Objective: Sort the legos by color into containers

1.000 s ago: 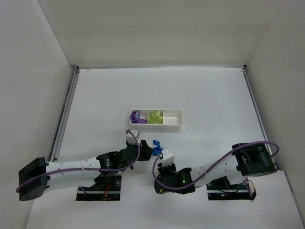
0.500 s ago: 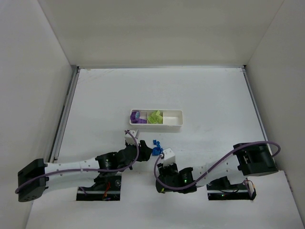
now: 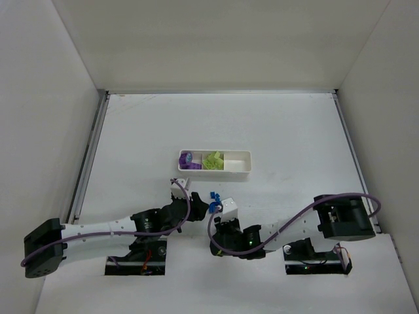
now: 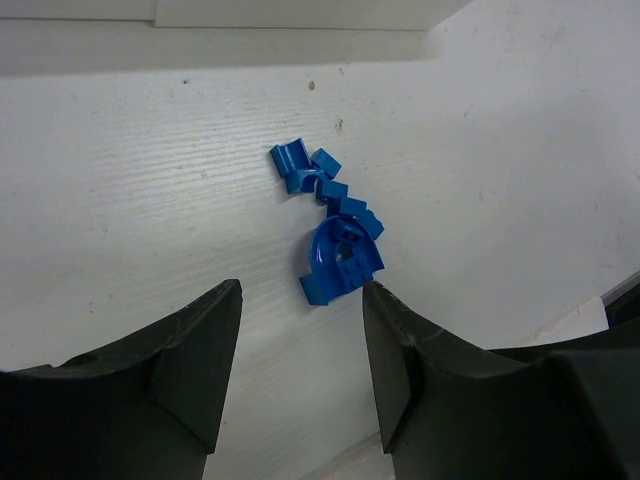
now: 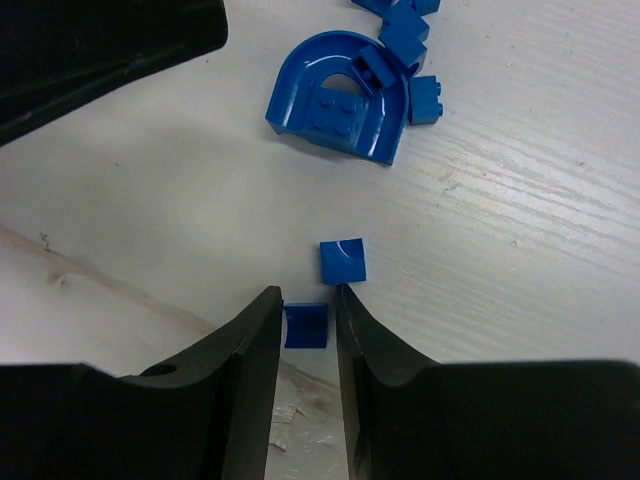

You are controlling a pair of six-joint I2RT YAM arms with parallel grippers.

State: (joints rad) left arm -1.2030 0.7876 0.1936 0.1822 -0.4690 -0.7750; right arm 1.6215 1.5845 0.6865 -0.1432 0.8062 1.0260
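Note:
Several blue legos (image 3: 212, 195) lie in a loose cluster on the table in front of the white tray (image 3: 243, 174). Its left compartment holds purple legos (image 3: 188, 161), the middle one lime legos (image 3: 213, 160), and the right one (image 3: 237, 162) shows only white floor. My left gripper (image 4: 300, 300) is open and empty, just short of a blue arch piece (image 4: 342, 260). My right gripper (image 5: 309, 300) is shut on a small blue brick (image 5: 306, 326) low at the table. Another small blue brick (image 5: 343, 261) lies just beyond its tips, and the arch (image 5: 340, 97) lies farther out.
The two grippers (image 3: 198, 204) (image 3: 217, 210) sit close together around the blue cluster, with the left finger (image 5: 110, 50) showing at the top left of the right wrist view. White walls enclose the table on three sides.
The right arm's forearm and elbow have shifted left and the wrist has moved slightly beside the blue cluster. The left arm has barely moved.

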